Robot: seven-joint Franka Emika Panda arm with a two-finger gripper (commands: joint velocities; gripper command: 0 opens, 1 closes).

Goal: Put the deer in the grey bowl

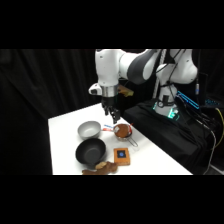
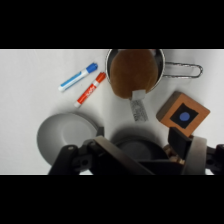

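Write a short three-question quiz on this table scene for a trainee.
1. True or false: the deer already lies in the grey bowl.
2. What colour is the mark on the orange-brown card? A red, B blue, C green.
3. How many markers lie on the table in the wrist view?

Key: 1 false, it lies at the table's front edge beside the black bowl; 2 B; 3 two, one blue and one red.

Side view: grey bowl [image 1: 89, 129] behind black bowl [image 1: 90, 151]; cup [image 1: 122, 131] right of grey bowl; card [image 1: 121, 155] right of black bowl; deer [image 1: 101, 167] at counter [image 1: 62, 145] front edge.
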